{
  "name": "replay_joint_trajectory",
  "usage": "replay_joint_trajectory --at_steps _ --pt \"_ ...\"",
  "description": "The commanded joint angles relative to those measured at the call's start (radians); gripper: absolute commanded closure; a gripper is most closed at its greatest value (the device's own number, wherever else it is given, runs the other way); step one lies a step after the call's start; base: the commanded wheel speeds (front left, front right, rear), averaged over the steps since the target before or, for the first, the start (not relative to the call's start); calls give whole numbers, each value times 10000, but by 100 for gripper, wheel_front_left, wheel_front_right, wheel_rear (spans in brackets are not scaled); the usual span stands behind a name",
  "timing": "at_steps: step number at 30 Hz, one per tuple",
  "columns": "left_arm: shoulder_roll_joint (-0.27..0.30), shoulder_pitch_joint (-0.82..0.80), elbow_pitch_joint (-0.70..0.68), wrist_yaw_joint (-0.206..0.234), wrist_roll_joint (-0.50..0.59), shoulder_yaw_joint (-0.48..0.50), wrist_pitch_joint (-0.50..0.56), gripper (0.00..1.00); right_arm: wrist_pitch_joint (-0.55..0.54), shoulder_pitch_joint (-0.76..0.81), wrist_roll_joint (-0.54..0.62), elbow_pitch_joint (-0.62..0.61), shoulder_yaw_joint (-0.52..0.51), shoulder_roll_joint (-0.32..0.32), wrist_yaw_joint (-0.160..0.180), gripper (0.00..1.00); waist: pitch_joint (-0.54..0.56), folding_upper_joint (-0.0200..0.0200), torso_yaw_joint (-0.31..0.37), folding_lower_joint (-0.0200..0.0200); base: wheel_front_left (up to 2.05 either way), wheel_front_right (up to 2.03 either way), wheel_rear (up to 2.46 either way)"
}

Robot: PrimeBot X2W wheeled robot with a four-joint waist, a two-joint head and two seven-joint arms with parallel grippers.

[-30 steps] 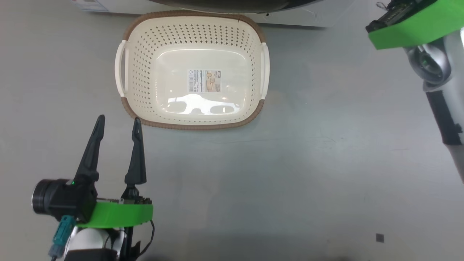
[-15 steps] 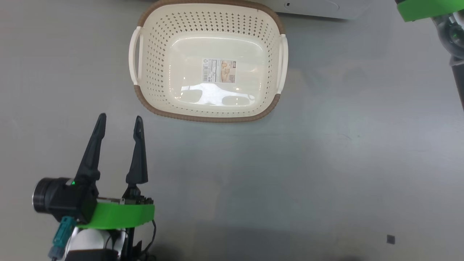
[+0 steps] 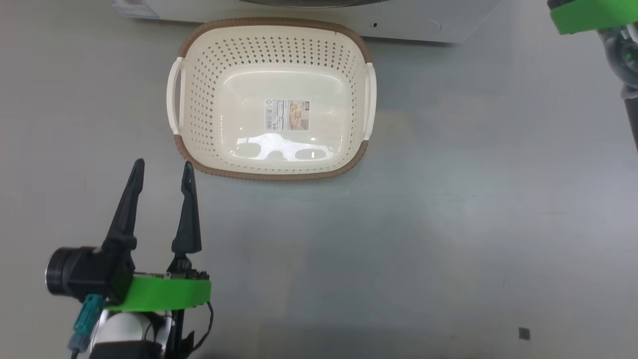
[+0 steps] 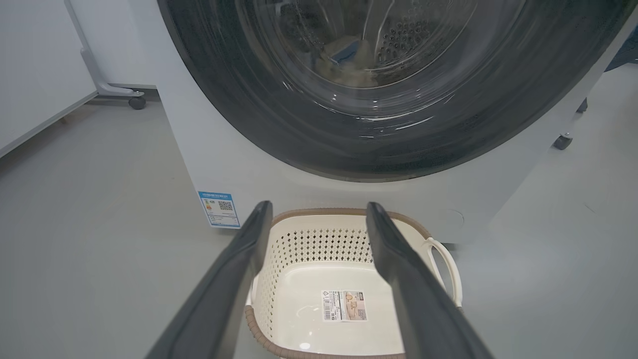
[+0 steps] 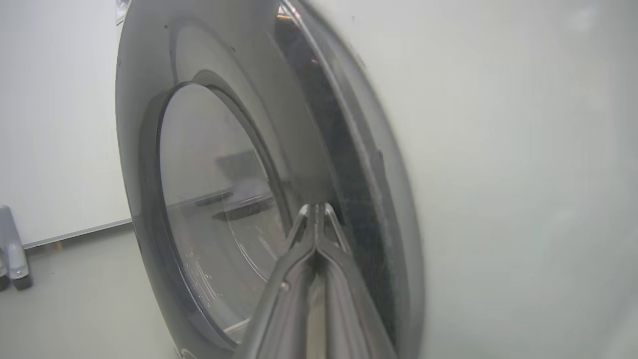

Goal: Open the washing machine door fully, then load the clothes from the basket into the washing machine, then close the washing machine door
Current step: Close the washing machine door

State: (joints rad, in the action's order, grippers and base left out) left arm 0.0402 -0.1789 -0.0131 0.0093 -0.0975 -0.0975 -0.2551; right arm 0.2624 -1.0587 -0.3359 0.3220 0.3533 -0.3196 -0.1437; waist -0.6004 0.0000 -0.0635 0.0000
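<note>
Right fingers (image 5: pixel 293 271) at glossy dark-rimmed door (image 5: pixel 209 199)

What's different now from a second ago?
The head camera swayed, so the basket only seems to shift. The right arm slid farther toward that view's upper right corner. Nothing was grabbed or released. The left gripper stays open and still; the basket stays empty before the washer.

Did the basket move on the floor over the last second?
No. The basket keeps its spacing from the washing machine and the dark floor speck; the whole view shifted, so the camera moved.
</note>
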Motion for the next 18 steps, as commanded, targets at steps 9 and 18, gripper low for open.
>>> replay_joint_trajectory --at_steps 9,18 --pt "100 24 613 -94 -285 658 -67 0 -6 2373 -14 -1639 -463 2 130 27 1729 0 792 0 0 0 0" --pt "100 711 1253 -156 -828 809 -67 0 -6 5023 300 -2533 -941 59 130 0 3671 0 1224 0 0 0 0"
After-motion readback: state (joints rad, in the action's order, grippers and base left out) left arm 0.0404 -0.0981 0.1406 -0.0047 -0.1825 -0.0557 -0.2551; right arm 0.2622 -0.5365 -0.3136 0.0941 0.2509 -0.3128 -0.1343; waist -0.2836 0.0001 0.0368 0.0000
